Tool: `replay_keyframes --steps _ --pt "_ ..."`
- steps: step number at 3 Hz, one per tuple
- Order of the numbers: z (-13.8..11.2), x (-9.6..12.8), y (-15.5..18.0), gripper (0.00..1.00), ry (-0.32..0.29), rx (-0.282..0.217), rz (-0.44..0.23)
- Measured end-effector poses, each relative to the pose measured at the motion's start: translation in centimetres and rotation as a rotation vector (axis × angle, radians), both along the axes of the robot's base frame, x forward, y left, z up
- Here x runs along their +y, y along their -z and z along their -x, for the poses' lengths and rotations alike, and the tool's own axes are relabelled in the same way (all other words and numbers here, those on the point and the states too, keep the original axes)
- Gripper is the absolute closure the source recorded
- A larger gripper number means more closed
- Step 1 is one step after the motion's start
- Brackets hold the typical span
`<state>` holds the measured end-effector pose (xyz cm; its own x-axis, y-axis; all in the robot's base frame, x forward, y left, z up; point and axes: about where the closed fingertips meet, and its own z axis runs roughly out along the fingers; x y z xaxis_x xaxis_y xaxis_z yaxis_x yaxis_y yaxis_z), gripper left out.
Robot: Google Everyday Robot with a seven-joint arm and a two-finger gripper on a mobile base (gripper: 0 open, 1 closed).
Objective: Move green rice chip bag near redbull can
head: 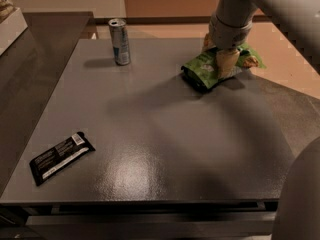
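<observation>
The green rice chip bag [201,68] lies crinkled on the grey table [150,134] at the back right, its dark end toward me. My gripper [218,55] comes down from above and is shut on the bag's middle, with one tan finger [226,64] in front of the bag and the other behind it. The redbull can [119,41] stands upright at the back left of the table, well apart from the bag. Part of the bag is hidden behind the wrist.
A flat black wrapped bar [60,156] with white text lies near the front left edge. A white shelf edge [9,26] stands at the far left. My arm's base [300,199] fills the lower right corner.
</observation>
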<state>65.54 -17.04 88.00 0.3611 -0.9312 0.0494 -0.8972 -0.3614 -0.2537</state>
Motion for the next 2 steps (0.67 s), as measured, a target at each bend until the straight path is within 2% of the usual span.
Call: replay_keyframes --steps 1,2 --pt "-0.3 1.7 -1.7 0.95 -0.007 -0.033 -0.019" --pt "-0.4 5.0 -3.1 1.00 -0.052 -0.067 -0.061"
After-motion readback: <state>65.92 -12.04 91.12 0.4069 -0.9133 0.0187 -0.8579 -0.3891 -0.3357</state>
